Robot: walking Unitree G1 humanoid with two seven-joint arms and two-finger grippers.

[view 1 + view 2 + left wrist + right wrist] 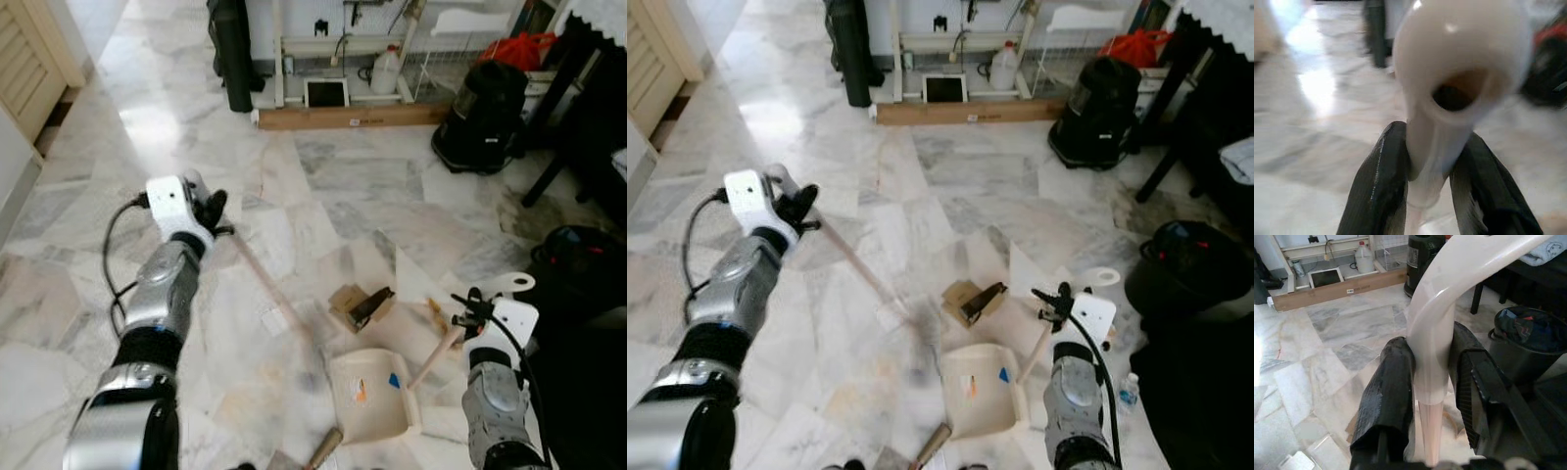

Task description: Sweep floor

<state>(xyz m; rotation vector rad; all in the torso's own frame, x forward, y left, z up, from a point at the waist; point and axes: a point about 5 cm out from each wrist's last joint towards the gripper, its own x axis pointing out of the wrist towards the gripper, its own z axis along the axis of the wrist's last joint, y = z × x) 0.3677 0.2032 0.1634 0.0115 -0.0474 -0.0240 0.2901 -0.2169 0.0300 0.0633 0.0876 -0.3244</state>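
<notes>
Left gripper [214,211] is clamped on the top end of the broom handle [257,272], both black fingers [1382,181] pressed against the pale shaft just below its hanging-hole cap. Right gripper [468,311] is clamped the same way on the dustpan handle [439,354], fingers [1391,391] squeezing the cream grip where it meets the tan stick.

Largest first: marble floor [323,186] runs everywhere. Far right, a black vacuum cleaner [482,116]; near right, a dark bin [1185,264]. A long cardboard box [353,117] lies along the far wall.

Broom shaft slants from the left gripper down and right toward the near middle; its head looks blurred there, so probably mid-stroke. Dustpan [372,394] sits flat on the floor, near middle-right, mouth facing left toward the broom. Small bits already lie inside it: one orange, one blue.

Debris: a torn cardboard scrap [361,305] just beyond the pan, and a small white paper scrap [275,320] to its left, beside the shaft.

Step in hand, my read: sweeping litter into the pan. Next: drag the broom head right past the paper and cardboard, pan held steady with its lip flat.
</notes>
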